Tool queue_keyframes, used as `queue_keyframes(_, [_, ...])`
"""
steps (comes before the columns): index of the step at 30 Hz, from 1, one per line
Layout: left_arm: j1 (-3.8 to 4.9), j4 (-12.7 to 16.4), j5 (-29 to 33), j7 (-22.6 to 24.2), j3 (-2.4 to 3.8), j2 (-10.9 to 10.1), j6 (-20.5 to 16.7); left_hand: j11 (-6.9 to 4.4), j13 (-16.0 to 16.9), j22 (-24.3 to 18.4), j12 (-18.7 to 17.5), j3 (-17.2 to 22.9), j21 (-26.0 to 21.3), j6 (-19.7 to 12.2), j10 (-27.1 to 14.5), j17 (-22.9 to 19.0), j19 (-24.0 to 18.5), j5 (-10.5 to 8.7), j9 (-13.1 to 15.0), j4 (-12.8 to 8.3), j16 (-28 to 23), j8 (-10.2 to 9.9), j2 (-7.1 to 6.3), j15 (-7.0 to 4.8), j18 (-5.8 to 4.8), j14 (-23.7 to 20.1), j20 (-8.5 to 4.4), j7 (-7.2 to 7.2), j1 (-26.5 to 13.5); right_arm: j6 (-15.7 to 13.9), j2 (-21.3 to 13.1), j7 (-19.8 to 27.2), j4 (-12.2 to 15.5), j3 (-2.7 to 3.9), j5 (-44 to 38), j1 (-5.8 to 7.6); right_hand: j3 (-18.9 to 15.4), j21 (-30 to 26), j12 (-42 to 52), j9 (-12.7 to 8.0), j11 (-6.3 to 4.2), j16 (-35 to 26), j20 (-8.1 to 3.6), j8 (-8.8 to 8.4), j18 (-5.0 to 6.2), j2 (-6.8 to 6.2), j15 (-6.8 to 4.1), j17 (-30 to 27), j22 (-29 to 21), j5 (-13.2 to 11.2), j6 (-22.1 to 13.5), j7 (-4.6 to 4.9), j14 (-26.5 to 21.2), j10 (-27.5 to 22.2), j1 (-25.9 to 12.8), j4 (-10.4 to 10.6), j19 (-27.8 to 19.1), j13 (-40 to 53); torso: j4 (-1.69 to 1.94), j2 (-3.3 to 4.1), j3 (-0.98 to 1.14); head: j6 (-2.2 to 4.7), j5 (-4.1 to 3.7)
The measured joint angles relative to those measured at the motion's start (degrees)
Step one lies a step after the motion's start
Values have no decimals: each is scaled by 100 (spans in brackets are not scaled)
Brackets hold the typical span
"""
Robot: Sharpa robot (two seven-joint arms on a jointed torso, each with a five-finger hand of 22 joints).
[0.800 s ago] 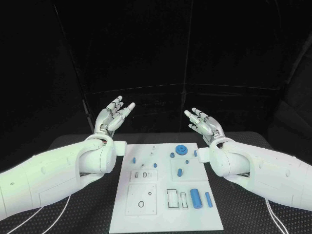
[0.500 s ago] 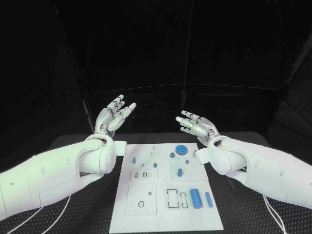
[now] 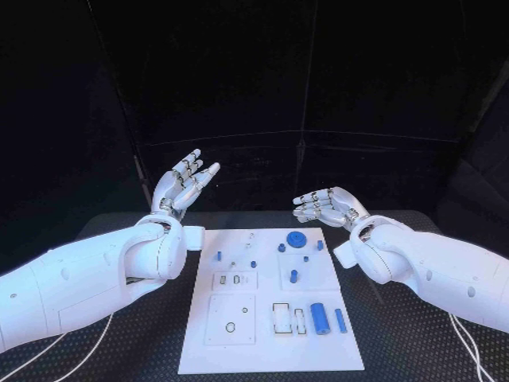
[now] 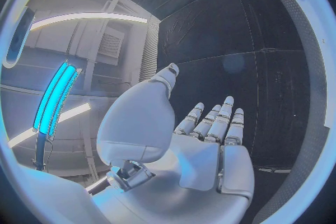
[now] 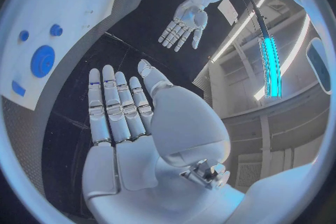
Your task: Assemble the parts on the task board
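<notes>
Hands start empty: left hand at 11 o'clock and right hand at 1 o'clock of the task board, fingers spread; best lower the right hand squarely over the round blue part.

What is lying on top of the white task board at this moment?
On the flat white task board lie small blue parts: a round disc, a thick cylinder, a thin bar and several small pegs. Neither hand covers it; its far right corner is clear of the right wrist.
</notes>
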Motion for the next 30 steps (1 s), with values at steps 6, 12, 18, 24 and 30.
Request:
queue_keyframes(6, [11,263,4,23,0,-97,58,-5,6,6,22,17,0,93,82,14,21,0,7,-17,22,22,24,12,0,70,20,2,24,44,5,-255,65,22,-1381,245,145,942,0,-20,-294,627,-602,0,0,-63,-487,334,440,-33,507,-154,1613,701,63,-177,1154,0,12,115,-16,-15,3])
queue_keyframes(12, [15,531,7,32,0,-197,108,-5,6,11,22,17,22,104,122,20,21,0,7,-17,22,22,24,16,0,106,20,12,24,239,12,-627,167,21,-2812,368,201,1669,-174,-35,-486,1260,-857,-73,-2,-186,-637,733,847,-33,779,-262,2081,1076,-51,-233,1506,1,64,249,-42,-17,-18])
queue_keyframes(18, [20,814,10,36,0,-346,142,-5,11,11,22,17,21,113,122,20,21,0,7,-17,22,22,23,10,0,111,20,21,24,482,52,-1148,273,20,-4241,416,320,2195,-423,-41,-525,2154,-872,-259,-2,-370,-658,1271,1166,-33,930,-331,2102,1217,-234,-188,1521,1,103,409,-71,-1,-40])
queue_keyframes(24, [20,1004,12,39,-1,-404,169,-2,11,17,21,17,21,132,124,21,21,0,11,-17,42,22,23,31,0,132,20,1,24,704,103,-1586,340,19,-5235,430,339,2437,-460,-40,-488,2649,-872,-418,-3,-504,-658,1560,1307,-148,868,-389,2102,980,-400,-108,1521,1,131,571,-102,29,-74])
queue_keyframes(30, [20,1094,14,40,-1,-423,206,16,10,37,21,33,56,152,142,32,95,0,11,-33,42,22,45,23,-1,181,29,21,45,948,146,-1869,334,19,-5761,437,311,2712,-460,-40,-436,3460,-840,-420,-2,-600,-657,2238,1469,-233,669,-385,2101,632,-369,56,1489,1,155,710,-126,77,-124])
